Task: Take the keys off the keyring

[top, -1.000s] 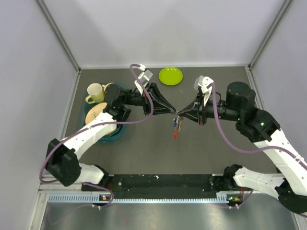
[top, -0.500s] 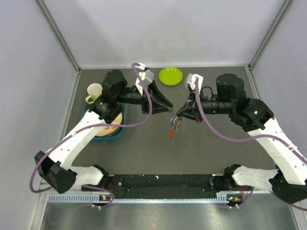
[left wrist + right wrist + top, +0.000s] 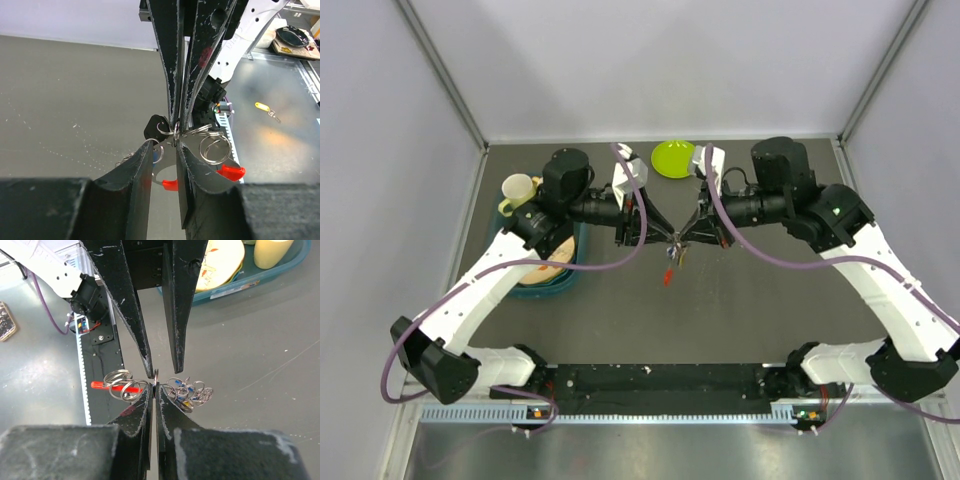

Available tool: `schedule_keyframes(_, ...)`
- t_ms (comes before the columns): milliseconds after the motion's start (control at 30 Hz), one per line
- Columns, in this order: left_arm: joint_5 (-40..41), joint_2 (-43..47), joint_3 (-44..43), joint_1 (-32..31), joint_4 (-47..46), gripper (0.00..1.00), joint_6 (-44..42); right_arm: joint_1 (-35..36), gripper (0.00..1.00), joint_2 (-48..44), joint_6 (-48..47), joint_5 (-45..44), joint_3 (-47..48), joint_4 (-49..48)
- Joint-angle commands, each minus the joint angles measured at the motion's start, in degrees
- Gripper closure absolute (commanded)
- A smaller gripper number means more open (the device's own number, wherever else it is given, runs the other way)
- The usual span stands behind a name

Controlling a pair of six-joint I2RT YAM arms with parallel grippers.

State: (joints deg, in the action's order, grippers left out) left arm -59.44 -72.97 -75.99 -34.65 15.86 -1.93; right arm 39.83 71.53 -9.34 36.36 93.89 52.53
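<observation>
So the right gripper point(image 3: 155, 390) had its fingers point(image 3: 137, 410) squeezed right together on the keyring point(image 3: 155, 375). The ring showed up edge-on, just a thin silver sliver poking out of the pinch. The left gripper point(image 3: 166, 147) met it nose to nose from the other side. Its fingers point(image 3: 142, 170) were parted, with a clear gap between the tips and the ring sitting in that gap. From the right wrist view the ring was closer to one left tip than the other. I couldn't tell if it actually touched either one.

The keys point(image 3: 189, 390) hung in a tangled clump of silver loops just beside the pinch point, with a bit of blue in the middle. The red key point(image 3: 107, 385) stuck out flat on the opposite side of the fingers, with another coil of wire ring at its inner end. The whole bunch dangled off the held ring, up off the table point(image 3: 750, 300) as far as I could make out.

From the top view, both arms reached in and met tip to tip around the middle of the dark table. The bunch drooped just below that meeting spot. A lime-green dish point(image 3: 673, 158) sat near the back edge, apart from the keys. Off to the left was a teal tray point(image 3: 535, 292) holding a plate point(image 3: 220, 265) and a pale yellow cup point(image 3: 519, 190). In the left wrist view a small key with a yellow tag point(image 3: 262, 106) lay on the shiny metal surface beyond the table.
</observation>
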Motion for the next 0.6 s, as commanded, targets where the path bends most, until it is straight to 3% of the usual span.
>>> schedule_keyframes(0, 0.82, 0.99, -3.03, -0.24, 1.19, 0.70, -2.90, -0.28, 1.00, 0.80, -0.59, 3.72, 3.50, 0.20)
schedule_keyframes(567, 2.49, -0.68, -6.19, -0.33, 9.19, 0.74, -8.34, -0.11, 1.00, 2.91, -0.59, 5.04, 3.14, 0.82)
